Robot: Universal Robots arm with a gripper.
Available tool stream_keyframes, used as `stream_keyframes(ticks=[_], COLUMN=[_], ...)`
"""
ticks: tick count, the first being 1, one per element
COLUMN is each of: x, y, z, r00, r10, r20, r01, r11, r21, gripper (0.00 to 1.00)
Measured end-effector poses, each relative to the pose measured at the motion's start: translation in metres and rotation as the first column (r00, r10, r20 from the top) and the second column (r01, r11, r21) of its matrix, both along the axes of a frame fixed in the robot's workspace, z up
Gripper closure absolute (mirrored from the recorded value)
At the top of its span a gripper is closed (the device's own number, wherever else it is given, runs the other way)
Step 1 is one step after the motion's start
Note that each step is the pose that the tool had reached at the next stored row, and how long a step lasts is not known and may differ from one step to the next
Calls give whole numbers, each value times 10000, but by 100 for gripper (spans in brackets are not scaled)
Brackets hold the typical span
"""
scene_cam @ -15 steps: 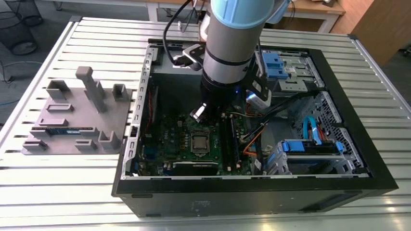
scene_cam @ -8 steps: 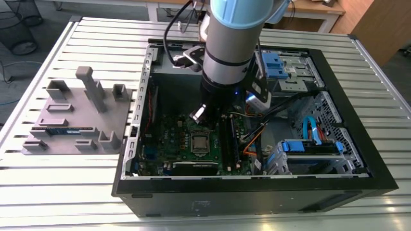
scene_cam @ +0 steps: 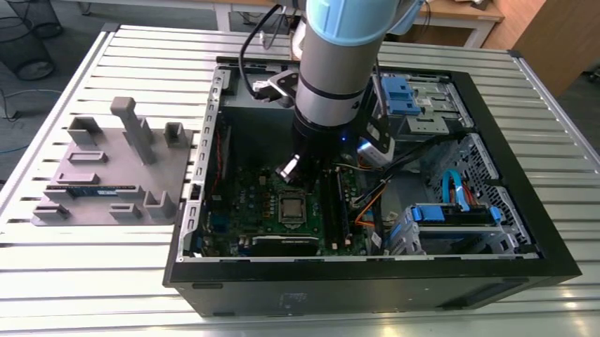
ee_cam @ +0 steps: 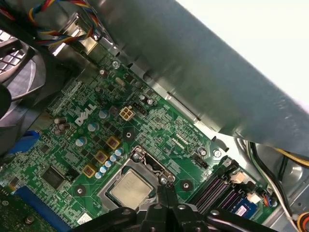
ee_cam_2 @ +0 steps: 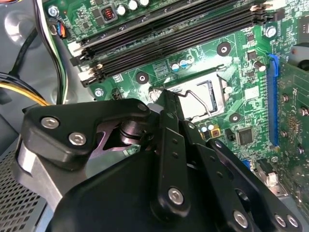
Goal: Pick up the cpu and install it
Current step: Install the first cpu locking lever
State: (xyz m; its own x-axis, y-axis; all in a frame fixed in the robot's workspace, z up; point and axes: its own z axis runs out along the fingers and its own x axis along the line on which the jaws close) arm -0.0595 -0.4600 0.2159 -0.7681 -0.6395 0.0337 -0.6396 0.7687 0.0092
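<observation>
Beside socket edge [ee_cam: 112,180]: seated cpu [ee_cam: 129,187].

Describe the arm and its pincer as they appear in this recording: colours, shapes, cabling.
The arm is a silver-grey cylinder with a pale blue joint cap and black rings near the wrist. A black cable loops beside it, and a small blue light glows at its lower end. The pincer is matte black, built of flat linked bars joined by silver screws, tapering to narrow tips.

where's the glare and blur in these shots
In the first wrist view, the pale grey sheet-metal case wall smears into a washed-out white corner; the small square silvery cpu stays sharp. In the second wrist view, the black gripper looms soft and dark.
</observation>
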Motion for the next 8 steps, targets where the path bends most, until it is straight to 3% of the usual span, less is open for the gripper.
stream_keyframes(ticks=[2,6,8], x=[1,1,1], y=[-3,-7,-7], z=[-12,-22,-22], r00=[10000,9999,9999], r10=[-53,-142,-143], r20=[2,3,2], r01=[53,142,143], r11=[10000,9996,9996], r21=[-45,-232,-246], gripper=[89,89,89])
